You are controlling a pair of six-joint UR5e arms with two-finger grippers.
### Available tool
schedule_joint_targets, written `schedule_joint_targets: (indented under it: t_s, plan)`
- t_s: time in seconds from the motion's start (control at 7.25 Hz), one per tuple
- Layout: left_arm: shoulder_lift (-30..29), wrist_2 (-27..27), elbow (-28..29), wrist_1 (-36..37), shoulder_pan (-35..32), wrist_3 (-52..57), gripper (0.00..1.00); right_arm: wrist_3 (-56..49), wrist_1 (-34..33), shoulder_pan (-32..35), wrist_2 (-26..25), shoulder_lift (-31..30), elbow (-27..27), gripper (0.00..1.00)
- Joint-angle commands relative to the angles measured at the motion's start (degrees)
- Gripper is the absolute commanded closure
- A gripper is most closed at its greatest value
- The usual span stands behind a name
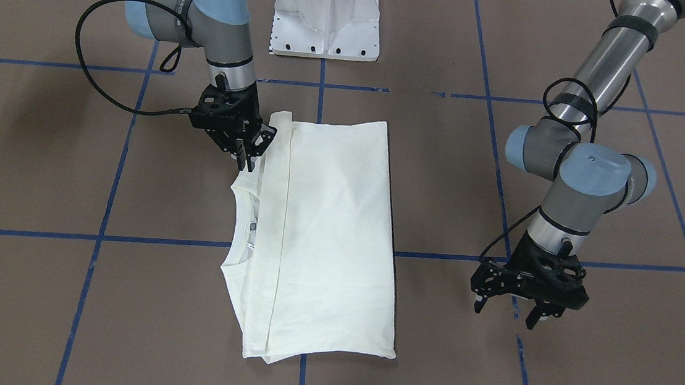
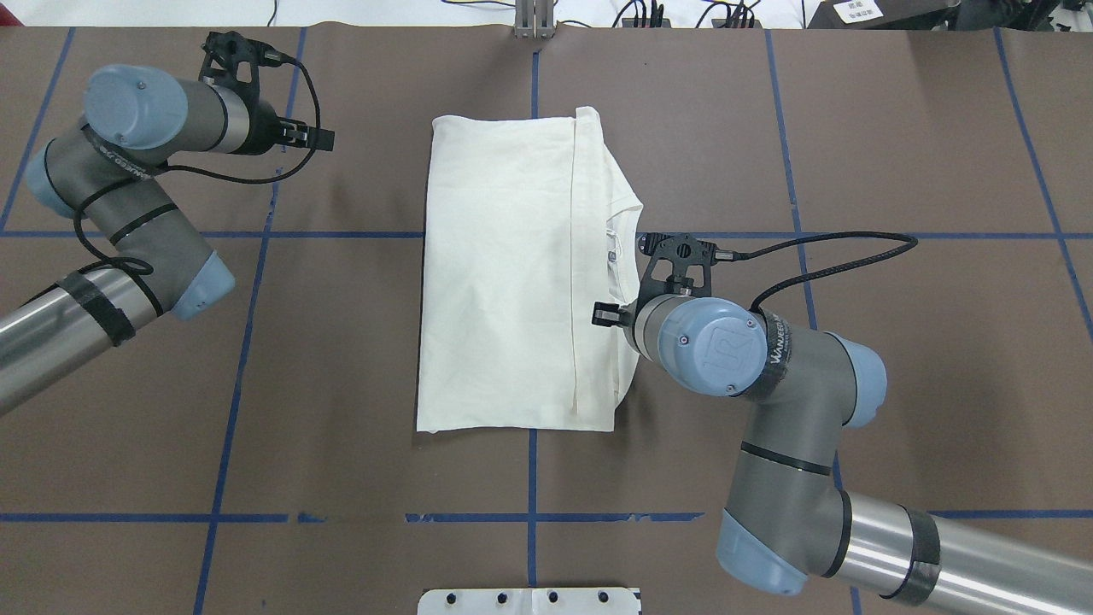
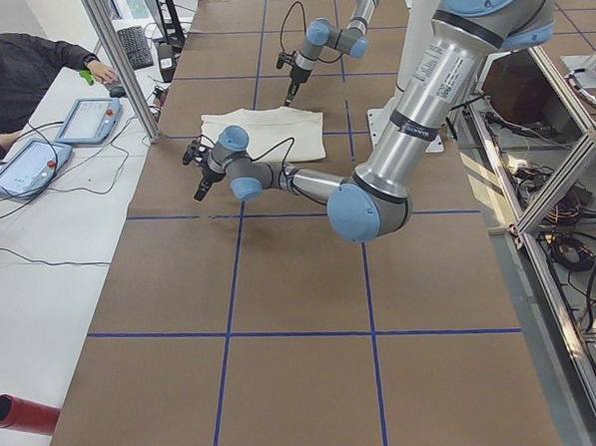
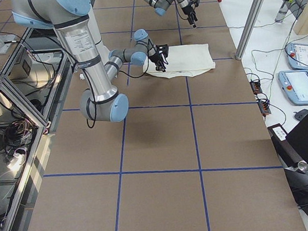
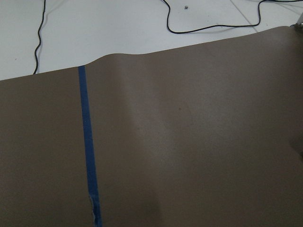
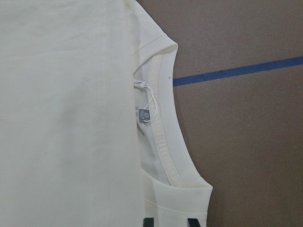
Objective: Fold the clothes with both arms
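Observation:
The clothes are one cream shirt (image 1: 332, 235) (image 2: 504, 282), folded lengthwise into a long rectangle, plain side up, in the middle of the table. Its collar (image 6: 163, 137) with the label faces the right arm's side. My right gripper (image 1: 253, 147) (image 6: 171, 221) is just starting to open, its two fingertips (image 6: 149, 221) close together just over the shoulder edge beside the collar. In the overhead view the wrist hides these fingers. My left gripper (image 1: 506, 309) hangs open over bare table, well clear of the shirt's hem side. The left wrist view shows brown paper, tape, and white floor with black cables beyond the paper's edge.
The white pedestal base (image 1: 327, 17) stands behind the shirt. Blue tape lines (image 1: 116, 154) cross the brown table cover. A person (image 3: 10, 68) sits at a side table with tablets (image 3: 88, 119). A red cylinder (image 3: 18, 412) lies off the table's near corner.

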Motion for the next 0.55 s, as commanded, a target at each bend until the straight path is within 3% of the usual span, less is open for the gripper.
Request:
schedule_joint_targets:
  t_s: [0.0,0.28,0.41]
  plan:
    - [6.65,-5.12,-8.4,1.29,-0.22,0.35,0.0,-2.7,-5.48,-1.48,-0.04,2.07,2.59,0.0]
    - [12.04,-6.82,-14.67,2.18,-0.3,0.53,0.0,-6.54,-10.68,-5.44,-0.66,3.56,2.78,0.0]
    - [12.23,-6.73,-14.69,2.27,-0.22,0.53,0.0,-11.27,-12.44,-7.19,-1.96,4.62,2.69,0.08]
